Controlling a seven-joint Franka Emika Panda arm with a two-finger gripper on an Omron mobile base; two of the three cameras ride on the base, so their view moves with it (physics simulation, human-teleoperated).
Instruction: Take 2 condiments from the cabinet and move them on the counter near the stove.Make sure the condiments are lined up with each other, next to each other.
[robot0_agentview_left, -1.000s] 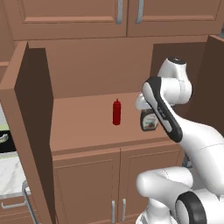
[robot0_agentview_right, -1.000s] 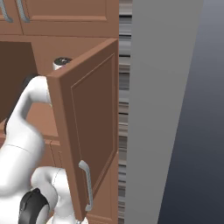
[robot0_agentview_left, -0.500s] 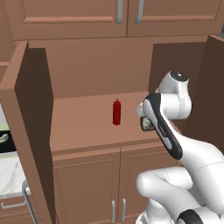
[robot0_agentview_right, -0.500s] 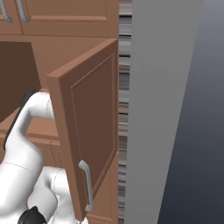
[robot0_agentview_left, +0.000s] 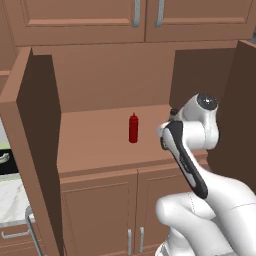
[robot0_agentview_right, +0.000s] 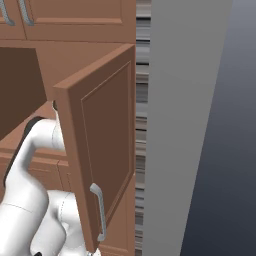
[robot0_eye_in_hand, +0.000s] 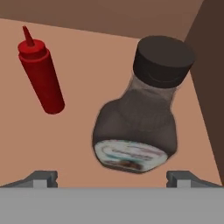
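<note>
Looking down into the open cabinet (robot0_agentview_left: 100, 145), we are seeing the gripper (robot0_eye_in_hand: 112, 177) spread wide and holding nothing, its fingertips (robot0_eye_in_hand: 43, 178) flanking the base of the dark brown bottle (robot0_eye_in_hand: 140, 118). The red squeeze bottle (robot0_eye_in_hand: 41, 78) is standing apart on the same shelf, toward its middle.

My left base camera faces the open cabinet (robot0_agentview_left: 100, 140) front-on from a little back. My right one looks along its open door (robot0_agentview_right: 100, 165). My hand camera peers close down onto the cabinet's shelf (robot0_eye_in_hand: 87, 52).
</note>
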